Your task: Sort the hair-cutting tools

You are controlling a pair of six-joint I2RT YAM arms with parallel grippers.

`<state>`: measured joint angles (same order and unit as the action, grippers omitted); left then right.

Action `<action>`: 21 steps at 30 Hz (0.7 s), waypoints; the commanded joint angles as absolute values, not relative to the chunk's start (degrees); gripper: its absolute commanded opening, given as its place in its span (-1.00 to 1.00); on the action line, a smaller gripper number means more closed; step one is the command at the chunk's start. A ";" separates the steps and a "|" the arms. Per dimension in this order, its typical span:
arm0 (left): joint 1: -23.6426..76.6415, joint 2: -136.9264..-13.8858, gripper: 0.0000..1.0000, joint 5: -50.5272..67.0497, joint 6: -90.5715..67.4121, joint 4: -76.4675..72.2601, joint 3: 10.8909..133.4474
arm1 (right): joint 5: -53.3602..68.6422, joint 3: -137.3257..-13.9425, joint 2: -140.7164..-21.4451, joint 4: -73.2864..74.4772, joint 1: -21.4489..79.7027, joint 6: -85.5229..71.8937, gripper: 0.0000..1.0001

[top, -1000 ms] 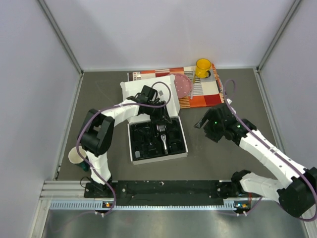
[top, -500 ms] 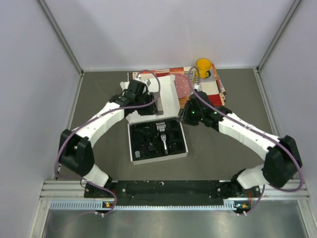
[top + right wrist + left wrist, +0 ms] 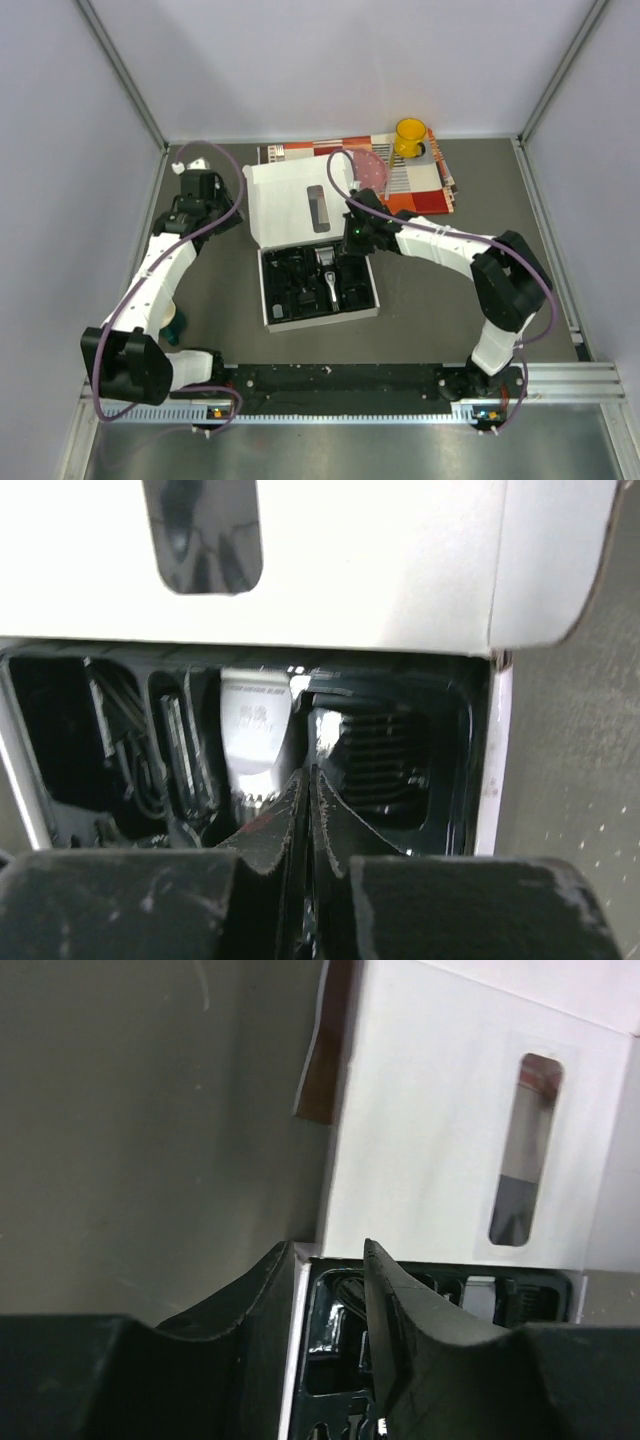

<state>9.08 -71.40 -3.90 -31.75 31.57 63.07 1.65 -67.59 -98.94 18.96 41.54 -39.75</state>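
Left tool [image 3: 327,1248]: fingers spread, nothing between them. Sits off the left side of the white box [image 3: 262,205], not touching it.
Right tool [image 3: 307,776]: fingers pressed together, pinching nothing. Over the rear right of the black tray [image 3: 290,300].
Clipper [image 3: 328,276]: lies in the tray's centre slot, silver head toward the lid.
Guard comb [image 3: 375,755]: ribbed, in the compartment right of the clipper head, just beyond the right tool's tips.
Black cord [image 3: 125,745]: in the compartment left of the clipper.
Lid [image 3: 290,190]: open behind the tray.
Table [image 3: 430,290]: carries the box.
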 commanded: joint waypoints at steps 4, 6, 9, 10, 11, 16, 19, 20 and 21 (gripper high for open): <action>3.08 -72.51 -0.22 -1.84 -35.41 31.20 60.30 | -1.93 -71.10 -100.73 18.81 42.01 -37.62 -0.98; 1.77 -73.38 -0.21 -1.41 -36.38 30.59 59.68 | -2.98 -71.80 -98.98 18.90 42.10 -37.53 -0.98; 0.44 -75.31 -0.21 -0.35 -38.14 28.83 59.33 | -3.86 -74.60 -96.87 20.65 42.01 -36.21 -0.96; 0.44 -76.02 -0.21 -0.26 -38.84 28.13 59.41 | -4.13 -75.49 -96.16 21.35 42.01 -35.69 -0.95; 0.44 -76.63 -0.20 1.48 -39.11 27.78 59.41 | -4.48 -76.37 -95.63 22.40 41.92 -35.34 -0.93; -1.58 -82.43 -0.18 2.99 -40.34 27.16 61.69 | -6.42 -78.22 -91.15 23.55 39.21 -36.82 -0.84; -1.58 -86.38 -0.12 5.62 -39.55 27.41 64.50 | -5.98 -77.70 -90.35 23.99 35.08 -38.31 -0.77; -1.67 -87.70 -0.08 5.71 -39.64 28.64 65.73 | -6.50 -77.52 -90.09 24.08 33.07 -38.49 -0.71; -1.58 -89.98 -0.06 5.63 -39.64 30.22 67.66 | -7.20 -77.61 -90.26 24.87 32.26 -38.32 -0.68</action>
